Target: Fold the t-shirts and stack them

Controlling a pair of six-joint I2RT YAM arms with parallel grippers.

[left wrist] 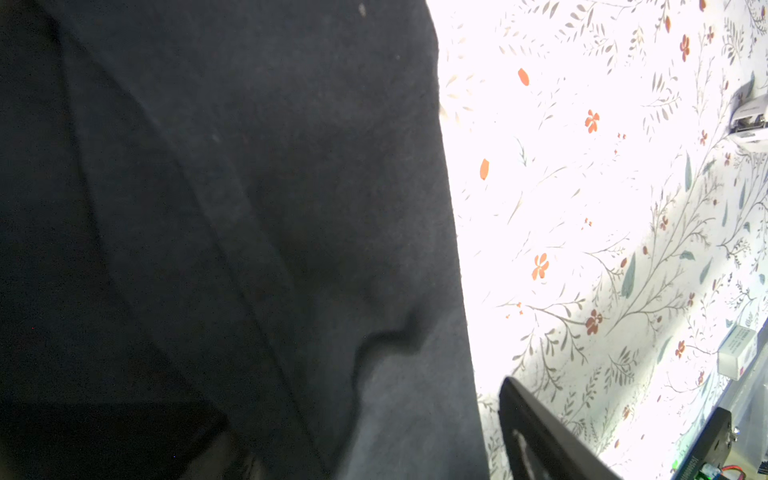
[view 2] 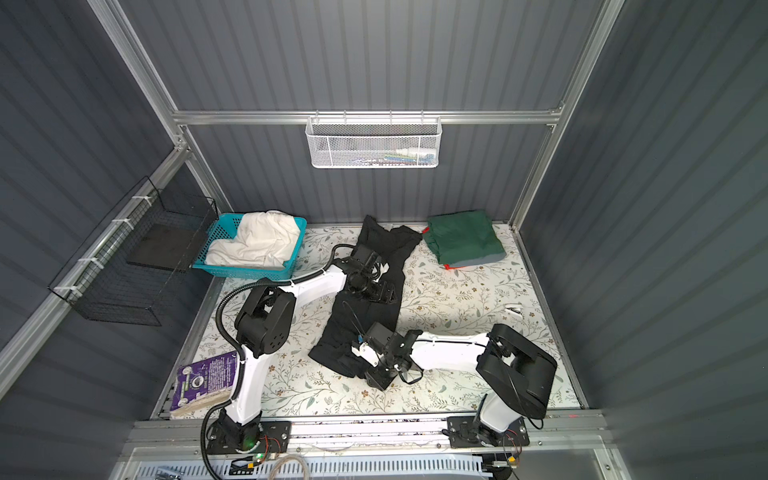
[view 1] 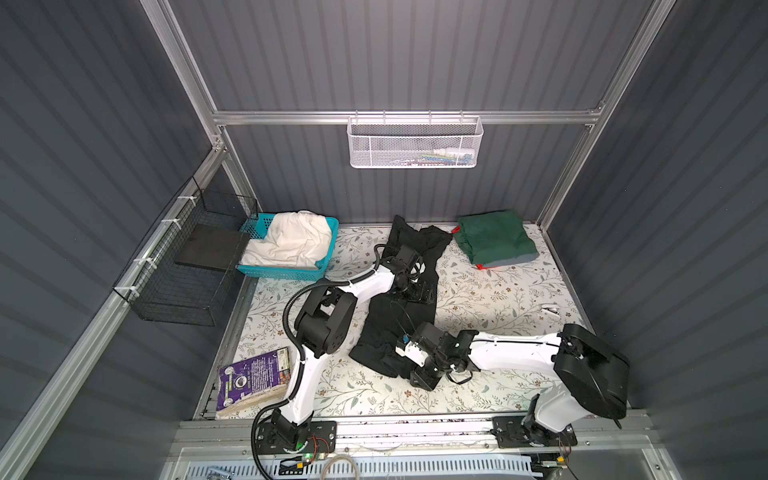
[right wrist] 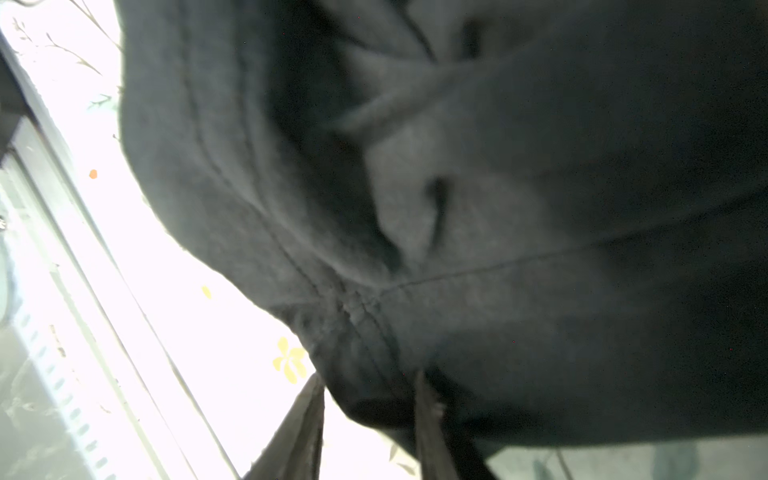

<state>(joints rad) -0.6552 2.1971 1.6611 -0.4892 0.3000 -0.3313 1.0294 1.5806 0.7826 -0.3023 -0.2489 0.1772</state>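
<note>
Heads up: the black t-shirt's (view 1: 382,328) hem sits between the parted fingers of your right hand (right wrist: 369,374), and its middle lies under your wide-spread left hand (view 1: 420,294).

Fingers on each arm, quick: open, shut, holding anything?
Left fingers: open, over the black shirt.
Right fingers: astride the shirt's hem; grip cannot be told.

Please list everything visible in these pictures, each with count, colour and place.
black shirt: 1, black, table middle.
green shirt: 1, dark green, folded, far right.
grey shirt: 1, grey, beneath it.
red shirt: 1, red, edges in that stack.
turquoise basket: 1, turquoise, far left.
cream shirt: 1, cream, inside it.
mesh basket: 1, white, back rail.
wire basket: 1, black, left wall.
packet: 1, purple, near left.
left tool: 1, black, open above black shirt.
right tool: 1, black, that shirt's near edge.
</note>
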